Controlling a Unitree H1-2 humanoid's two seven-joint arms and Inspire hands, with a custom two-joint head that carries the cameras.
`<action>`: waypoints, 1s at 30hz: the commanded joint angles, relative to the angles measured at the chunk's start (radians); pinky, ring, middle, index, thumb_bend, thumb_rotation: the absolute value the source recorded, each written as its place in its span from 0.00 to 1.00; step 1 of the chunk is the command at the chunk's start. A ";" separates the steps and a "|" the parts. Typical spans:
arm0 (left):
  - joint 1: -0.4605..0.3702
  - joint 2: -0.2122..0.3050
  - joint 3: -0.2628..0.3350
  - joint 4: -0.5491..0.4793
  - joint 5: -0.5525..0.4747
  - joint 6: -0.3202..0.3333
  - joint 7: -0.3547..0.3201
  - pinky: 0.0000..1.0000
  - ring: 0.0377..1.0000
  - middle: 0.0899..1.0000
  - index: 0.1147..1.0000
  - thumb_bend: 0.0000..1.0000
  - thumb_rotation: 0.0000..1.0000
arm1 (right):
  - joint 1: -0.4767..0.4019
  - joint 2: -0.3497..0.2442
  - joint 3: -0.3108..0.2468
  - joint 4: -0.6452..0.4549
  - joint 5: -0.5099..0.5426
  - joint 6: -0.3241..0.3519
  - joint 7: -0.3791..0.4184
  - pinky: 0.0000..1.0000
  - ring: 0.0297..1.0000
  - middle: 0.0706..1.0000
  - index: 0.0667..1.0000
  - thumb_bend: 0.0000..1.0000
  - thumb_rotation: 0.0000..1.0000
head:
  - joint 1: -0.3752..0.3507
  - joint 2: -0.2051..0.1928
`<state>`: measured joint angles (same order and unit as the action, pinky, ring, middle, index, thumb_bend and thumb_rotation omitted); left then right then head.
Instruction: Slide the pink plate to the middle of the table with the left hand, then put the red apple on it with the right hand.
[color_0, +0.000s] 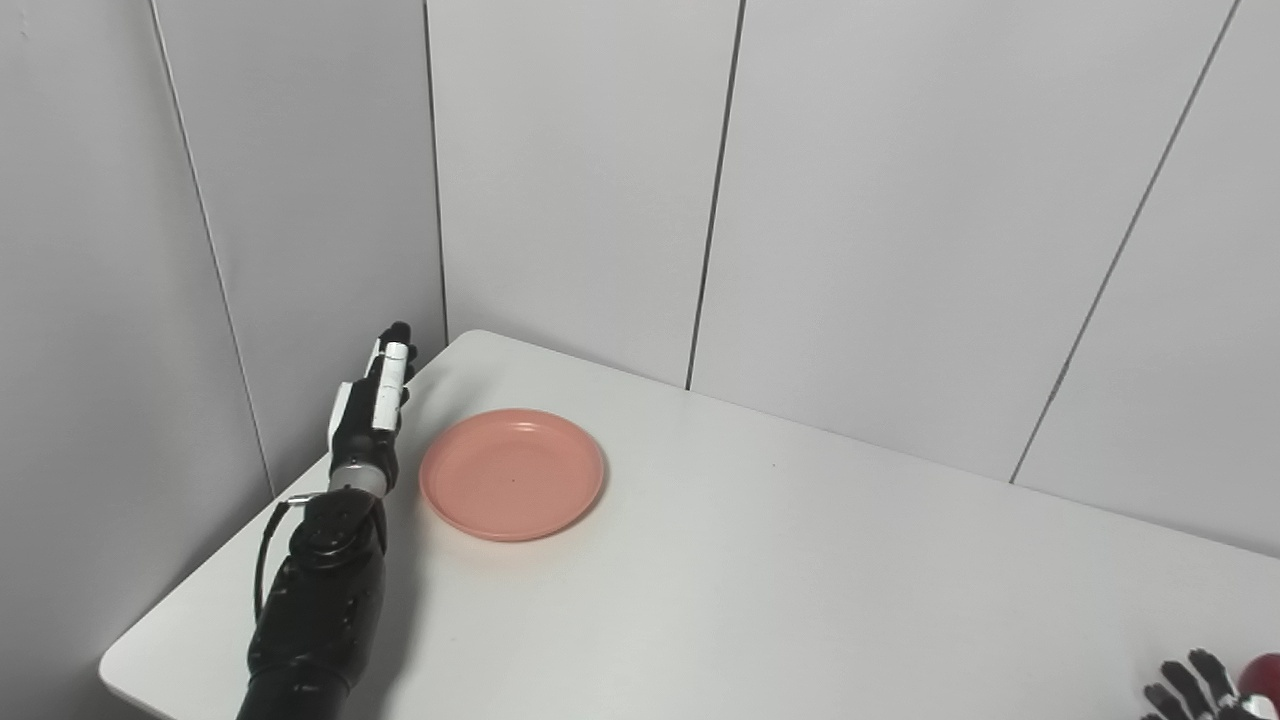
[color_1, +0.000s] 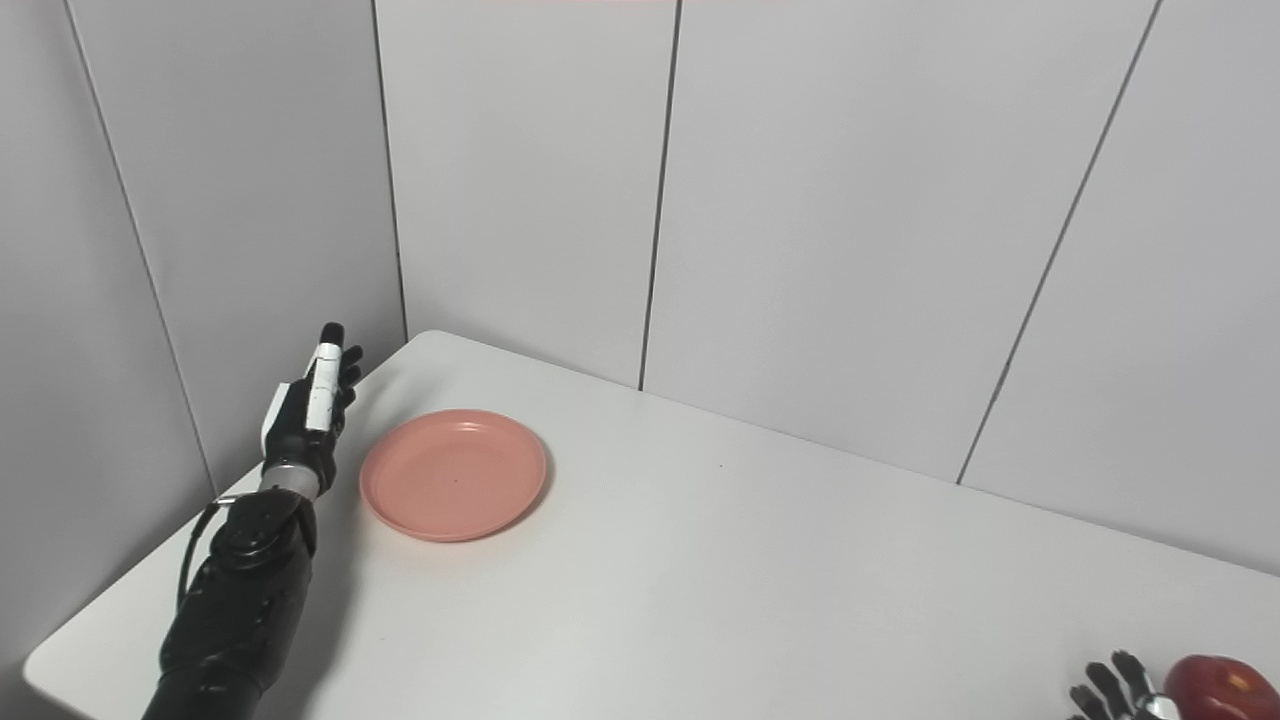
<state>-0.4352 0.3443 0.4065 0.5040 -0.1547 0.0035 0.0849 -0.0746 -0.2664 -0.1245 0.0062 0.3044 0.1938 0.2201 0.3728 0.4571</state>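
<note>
While untouched, pink plate (color_0: 512, 473): prob. light, rigid, slick; push at far-left rim. Left hand (color_0: 372, 412) fingers straight, apart, empty. Right hand (color_1: 1115, 693) splayed beside red apple (color_1: 1220, 688).

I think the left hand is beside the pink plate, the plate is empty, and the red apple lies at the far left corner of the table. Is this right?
Not quite. The apple lies at the near right edge of the table, next to the right hand, as the right eye view shows. The rest holds: the left hand is beside the pink plate, and the plate is empty.
</note>
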 joint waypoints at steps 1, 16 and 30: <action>-0.075 0.056 0.007 0.017 -0.014 -0.077 -0.009 0.96 0.95 0.93 0.95 0.99 0.99 | 0.006 -0.013 0.003 -0.010 -0.004 0.050 0.000 1.00 0.96 0.97 1.00 0.74 1.00 | 0.000 0.001; -0.136 0.076 -0.022 0.260 -0.057 -0.153 -0.026 0.83 0.83 0.81 0.88 0.96 0.93 | 0.014 -0.006 0.001 -0.041 -0.005 0.072 -0.010 0.98 0.94 0.95 1.00 0.72 1.00 | -0.012 0.010; -0.142 0.046 -0.067 0.378 -0.064 -0.213 -0.066 0.83 0.85 0.86 0.93 0.90 0.94 | 0.022 0.000 0.007 -0.085 -0.010 0.100 -0.024 0.99 0.95 0.96 1.00 0.71 1.00 | -0.028 0.022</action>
<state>-0.5281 0.3962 0.3539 0.8891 -0.2119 -0.2150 0.0262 -0.0534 -0.2622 -0.1241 -0.0610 0.3000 0.2605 0.1963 0.3451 0.4771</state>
